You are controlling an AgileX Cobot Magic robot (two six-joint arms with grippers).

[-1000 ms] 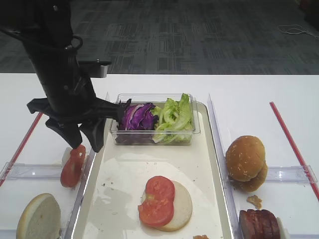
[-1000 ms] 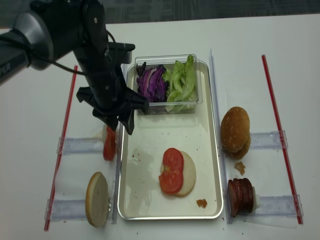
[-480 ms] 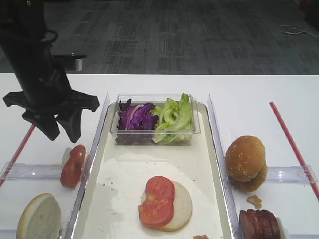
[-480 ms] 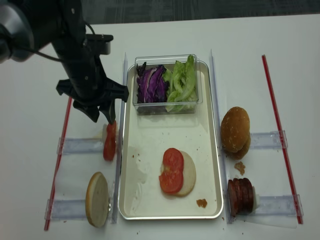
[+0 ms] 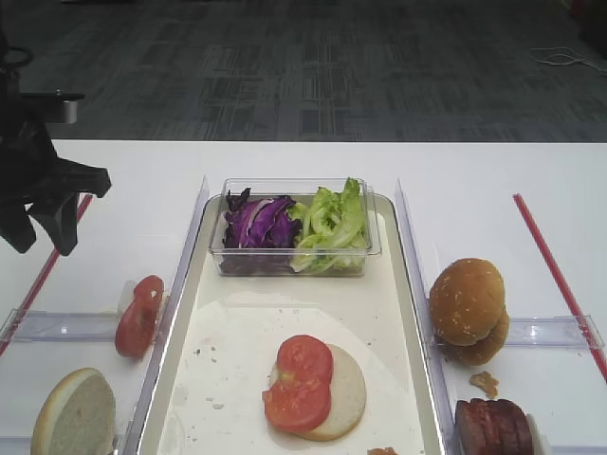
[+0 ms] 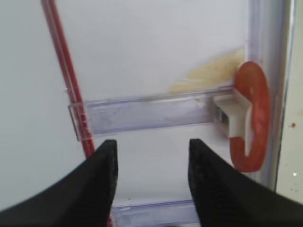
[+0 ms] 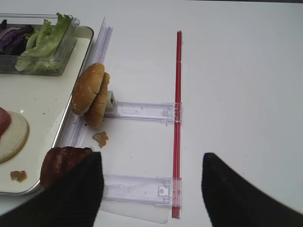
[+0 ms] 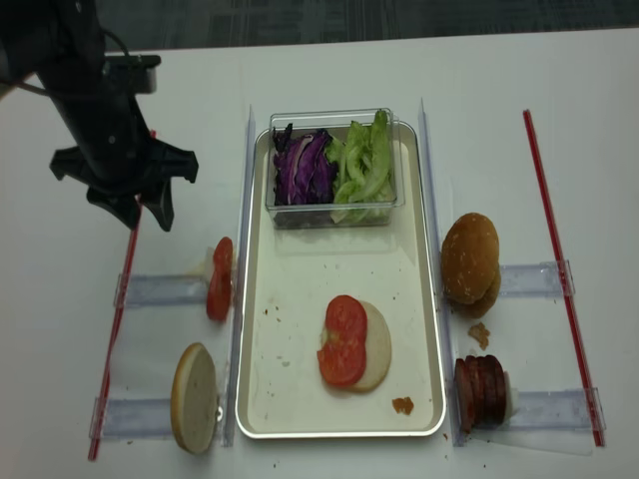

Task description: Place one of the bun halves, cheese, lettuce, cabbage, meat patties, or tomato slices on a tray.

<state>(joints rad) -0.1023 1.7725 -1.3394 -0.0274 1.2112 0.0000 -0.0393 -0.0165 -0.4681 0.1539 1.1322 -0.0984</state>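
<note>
Left gripper [image 8: 146, 214] hung released, empty, above the bench [image 8: 329, 70]; right gripper [image 7: 150, 187] parted beside the meat patties [image 7: 60, 164]

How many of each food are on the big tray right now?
Bun halves: 1
Tomato slices: 2, lying on the bun
Lettuce bunches: 1, in the clear box
Cabbage heaps: 1, in the same box
Total on the tray: 5
</note>
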